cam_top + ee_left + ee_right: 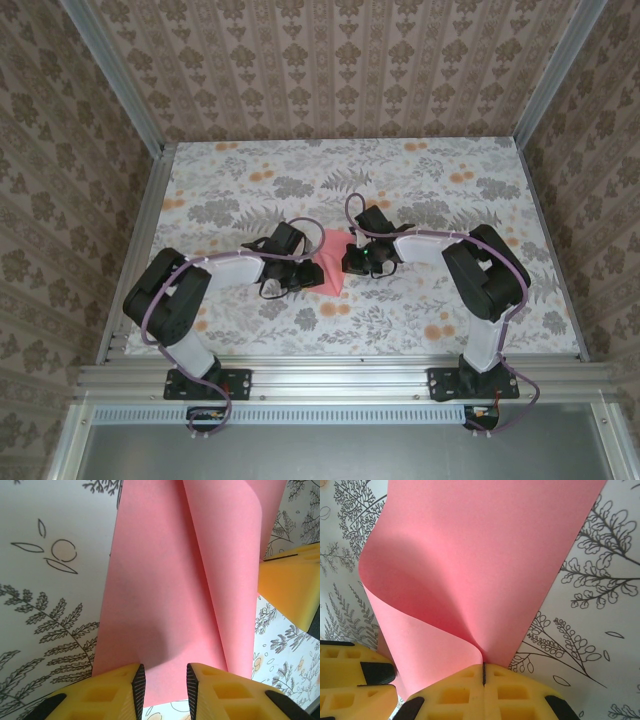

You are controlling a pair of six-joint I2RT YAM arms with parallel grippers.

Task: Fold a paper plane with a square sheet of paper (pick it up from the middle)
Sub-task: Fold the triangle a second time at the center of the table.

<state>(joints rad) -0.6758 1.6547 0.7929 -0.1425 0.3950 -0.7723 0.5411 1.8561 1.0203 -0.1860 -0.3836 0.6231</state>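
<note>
Pink paper sheet (331,268) sits mid-table on the floral tabletop (450,190), betw. the two grippers and roughly centred L–R. The sheet is not flat. One flap is lifted and rolls over the rest in a soft, open curve, and no pressed crease shows along that roll.

**Gripper status**
- R gripper (484,674): jaws together, clamped on the edge of the curled flap. The paper enters the seam where they meet.
- L gripper (164,686): jaws apart, tips at the near edge of the sheet, with paper showing across the gap. Contact w/ the paper: cannot tell.

**Handling notes (est.)**
- Very light and thin, w/ no stiffness to speak of. It sags or curls wherever unsupported.
- It takes a permanent crease easily, so a stray pinch or a skewed press will mark it.
- The face looks smooth. It will prob. slide on the tabletop under a sideways push, so pin one side before pressing the other.
- Tear/crumple risk is highest at edges and corners under a hard pull.

**Where to take hold (est.)**
- For folding: take a shallow bite on a free edge or corner, as at the R gripper.
- For the lift: grip at the middle per task, along the centre fold, where doubled layers should be stiffer and the ends balance.
</note>
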